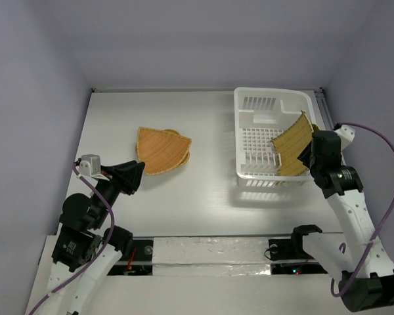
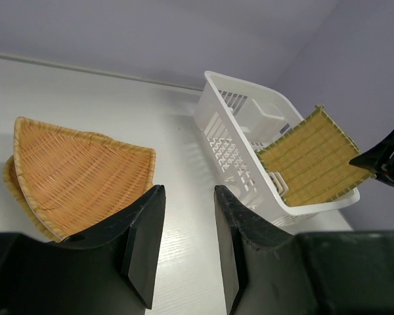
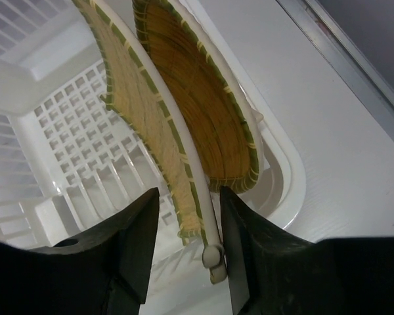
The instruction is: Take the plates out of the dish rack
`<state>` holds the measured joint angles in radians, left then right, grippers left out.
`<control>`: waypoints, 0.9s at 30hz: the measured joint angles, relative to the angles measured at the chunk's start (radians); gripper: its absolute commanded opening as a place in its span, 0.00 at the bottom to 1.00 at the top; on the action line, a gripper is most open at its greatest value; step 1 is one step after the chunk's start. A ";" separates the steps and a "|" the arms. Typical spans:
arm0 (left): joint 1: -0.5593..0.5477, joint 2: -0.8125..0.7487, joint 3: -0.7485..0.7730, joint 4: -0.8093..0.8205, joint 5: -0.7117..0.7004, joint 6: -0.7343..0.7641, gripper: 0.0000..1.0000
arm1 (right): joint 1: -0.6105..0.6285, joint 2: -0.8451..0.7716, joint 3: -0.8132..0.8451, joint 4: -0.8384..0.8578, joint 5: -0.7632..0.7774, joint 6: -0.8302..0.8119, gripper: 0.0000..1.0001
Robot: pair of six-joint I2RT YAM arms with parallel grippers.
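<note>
A: Which step am I on?

B: You're going for the third plate. Two woven plates [image 1: 163, 149] are already lying stacked on the desk [image 1: 210, 203], left of the dish rack [image 1: 249, 98], so I'm judging you about halfway.

A: What's sitting in the rack?

B: Two more. The square grid plate [image 1: 292, 144] is leaning on edge at the right side, one corner poking over the rim. A rounder woven plate [image 3: 203, 105] is standing just behind it, beside the rack's wall. A white rim is running along the grid plate's edge.

A: And my jaws?

B: Your right gripper [image 3: 189, 197] is reaching in there, jaws partly apart and straddling the grid plate's near edge. I can't tell whether they're pinching anything. Your left gripper [image 2: 188, 191] is hovering over the desk near the stack, jaws narrowly apart and holding nothing.

A: Next move?

B: You're wanting the plate held between the jaws. I'd be closing on its rim, then lifting straight up before swinging left.
</note>
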<state>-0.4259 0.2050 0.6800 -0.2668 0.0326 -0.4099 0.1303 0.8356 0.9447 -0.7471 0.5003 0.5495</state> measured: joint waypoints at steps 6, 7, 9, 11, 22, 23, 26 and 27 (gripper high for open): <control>0.000 0.000 0.000 0.000 -0.002 0.000 0.34 | 0.000 0.067 0.000 0.016 0.004 -0.037 0.38; 0.000 0.000 0.000 0.000 -0.002 0.000 0.34 | 0.000 0.071 0.001 0.016 0.006 -0.043 0.37; 0.000 0.000 0.000 0.000 -0.002 0.000 0.34 | 0.000 0.077 0.005 0.015 0.013 -0.057 0.35; 0.000 0.000 0.000 0.000 -0.002 0.000 0.34 | 0.000 0.089 0.018 0.014 0.015 -0.077 0.25; 0.000 0.000 0.000 0.000 0.000 0.000 0.35 | 0.001 0.124 0.091 -0.009 -0.014 -0.159 0.00; 0.000 0.000 0.000 0.000 0.000 0.000 0.35 | 0.001 0.125 0.097 -0.010 -0.014 -0.163 0.00; 0.000 0.000 0.000 0.000 0.000 0.000 0.35 | 0.002 0.124 0.109 -0.020 -0.007 -0.177 0.00; 0.000 0.000 0.000 0.000 0.000 0.000 0.35 | 0.002 0.124 0.111 -0.021 -0.003 -0.181 0.00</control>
<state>-0.4259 0.2050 0.6800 -0.2668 0.0326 -0.4099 0.1326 0.9592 1.0561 -0.7681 0.4976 0.3687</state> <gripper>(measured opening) 0.349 0.178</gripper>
